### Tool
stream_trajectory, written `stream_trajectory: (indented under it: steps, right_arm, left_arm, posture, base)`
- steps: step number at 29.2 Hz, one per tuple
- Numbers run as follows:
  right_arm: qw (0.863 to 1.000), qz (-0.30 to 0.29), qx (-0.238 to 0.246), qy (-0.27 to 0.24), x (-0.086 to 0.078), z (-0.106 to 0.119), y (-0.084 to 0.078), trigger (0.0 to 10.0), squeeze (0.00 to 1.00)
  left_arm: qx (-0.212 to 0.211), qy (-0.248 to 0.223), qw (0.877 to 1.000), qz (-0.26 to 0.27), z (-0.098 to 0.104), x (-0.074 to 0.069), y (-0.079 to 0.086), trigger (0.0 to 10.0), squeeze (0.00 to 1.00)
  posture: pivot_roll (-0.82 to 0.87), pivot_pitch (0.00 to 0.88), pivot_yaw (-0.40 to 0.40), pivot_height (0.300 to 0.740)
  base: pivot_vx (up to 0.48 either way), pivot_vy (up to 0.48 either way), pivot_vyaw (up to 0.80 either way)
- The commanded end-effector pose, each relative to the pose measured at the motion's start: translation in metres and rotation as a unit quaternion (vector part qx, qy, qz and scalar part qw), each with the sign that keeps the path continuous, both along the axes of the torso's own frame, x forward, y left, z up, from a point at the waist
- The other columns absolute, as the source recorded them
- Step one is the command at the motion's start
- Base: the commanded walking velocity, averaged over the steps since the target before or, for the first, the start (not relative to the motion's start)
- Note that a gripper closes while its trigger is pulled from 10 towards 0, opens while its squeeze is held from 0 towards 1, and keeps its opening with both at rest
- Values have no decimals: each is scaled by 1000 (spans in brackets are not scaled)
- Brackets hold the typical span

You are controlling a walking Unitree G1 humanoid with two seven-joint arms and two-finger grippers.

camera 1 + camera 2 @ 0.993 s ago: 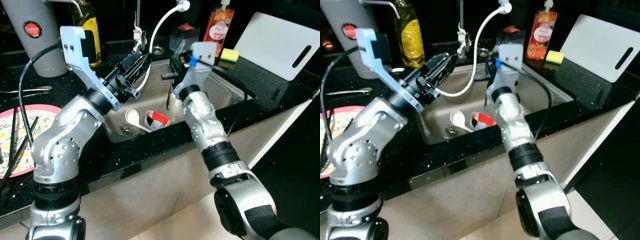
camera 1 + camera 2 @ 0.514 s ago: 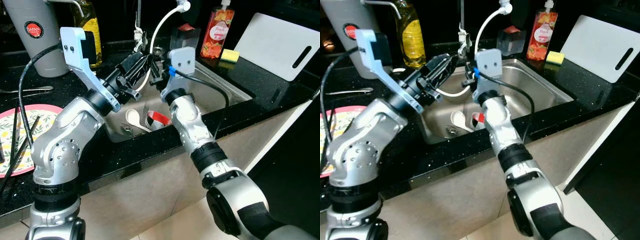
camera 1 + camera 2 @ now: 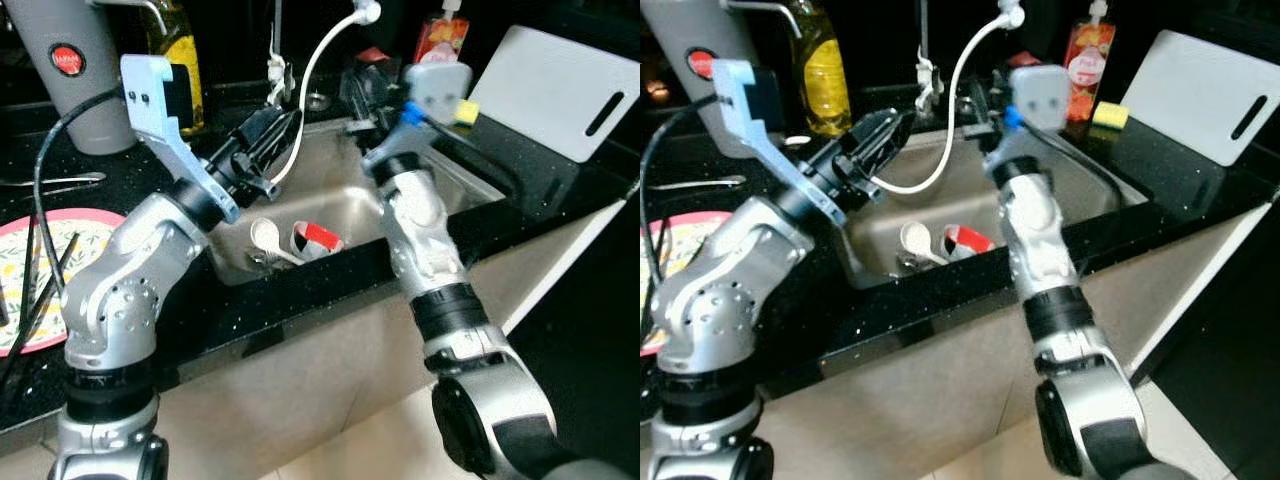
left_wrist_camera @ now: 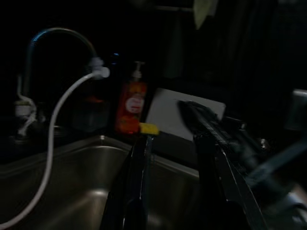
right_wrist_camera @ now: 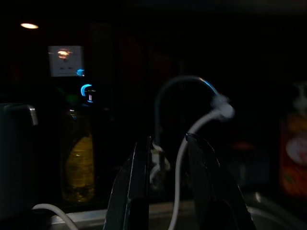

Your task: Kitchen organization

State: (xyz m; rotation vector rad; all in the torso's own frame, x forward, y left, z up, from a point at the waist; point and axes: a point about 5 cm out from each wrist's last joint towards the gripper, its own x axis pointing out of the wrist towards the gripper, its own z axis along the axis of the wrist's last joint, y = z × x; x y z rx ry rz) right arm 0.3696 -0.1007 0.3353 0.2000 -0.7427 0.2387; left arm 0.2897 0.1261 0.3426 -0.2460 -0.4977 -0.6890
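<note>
Since half a second ago the right gripper point(image 3: 362, 92) has swung up and back out of the sink point(image 3: 470, 180) and now hangs over its far rim near the faucet hose point(image 3: 312, 70), fingers a little apart and holding nothing. Left gripper point(image 3: 272, 135) hovers over the basin's near-left side, fingers also parted and empty. So not much done, I'd say: the white spoon point(image 3: 264, 238) and red-and-white cup point(image 3: 315, 238) lie on the sink bottom.

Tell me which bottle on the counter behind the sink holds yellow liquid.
The oil bottle at the back left, beside the grey canister. Its liquid is yellow; the soap bottle at the back right, by the yellow sponge, is red-orange.
</note>
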Motion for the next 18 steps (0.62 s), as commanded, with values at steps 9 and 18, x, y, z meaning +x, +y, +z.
stream_trajectory:
  steps: [9,18]
  right_arm:
    - [995,45,87,-25,-33,21,-26,10000,0]
    - [991,83,105,-20,-53,28,-36,10000,0]
  left_arm:
    - [-4,15,994,106,2,21,25,10000,0]
    - [-11,26,985,169,0,30,35,10000,0]
  posture:
    - [-87,115,-32,740]
    - [-90,116,-32,740]
  base:
    - [0,0,0]
    - [0,0,0]
